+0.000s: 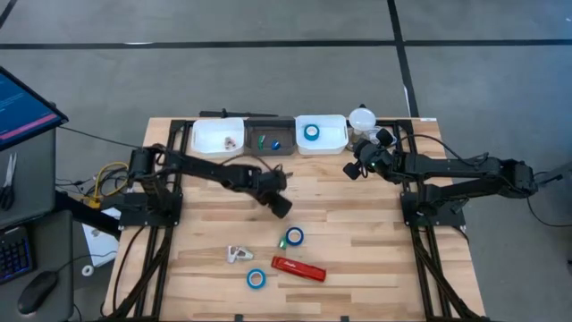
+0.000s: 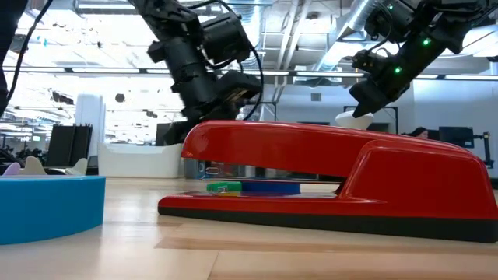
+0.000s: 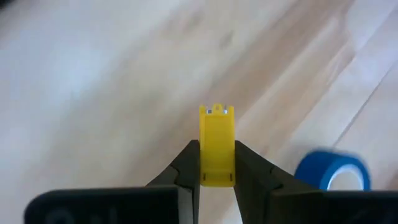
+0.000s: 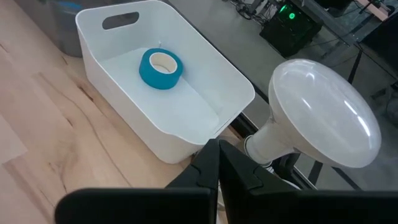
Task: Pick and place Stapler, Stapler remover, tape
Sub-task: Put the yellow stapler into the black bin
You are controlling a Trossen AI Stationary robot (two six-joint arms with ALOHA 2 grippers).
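The left gripper [image 3: 216,177] is up over the middle of the wooden table [image 1: 357,241]. Its two dark fingers [image 3: 186,168] pinch a small yellow piece [image 3: 216,146], which sticks up between them. What the yellow piece is cannot be told for sure.

The red stapler [image 1: 298,268] lies flat on the table, at about 5 o'clock from the left gripper [image 1: 281,207]. In the low view the stapler [image 2: 342,175] fills most of the picture. A blue tape roll [image 1: 294,237] sits just at 12 o'clock from the stapler, near the left gripper. A second blue tape roll [image 1: 256,278] lies at 9 o'clock from the stapler. A small pale thing [image 1: 238,255] rests at 11 o'clock from that second roll.

Three bins stand in a row at the far edge of the table. The right white bin [image 1: 338,143] holds a third blue tape roll [image 1: 311,132]. The middle dark bin [image 1: 288,148] holds small blue and green bits. The left white bin [image 1: 198,148] has a few small things inside.

The right gripper [image 1: 355,167] waits at 5 o'clock from the right white bin, with its fingers pressed together and nothing in them. A white round lamp [image 1: 361,117] stands just at 3 o'clock from that bin.
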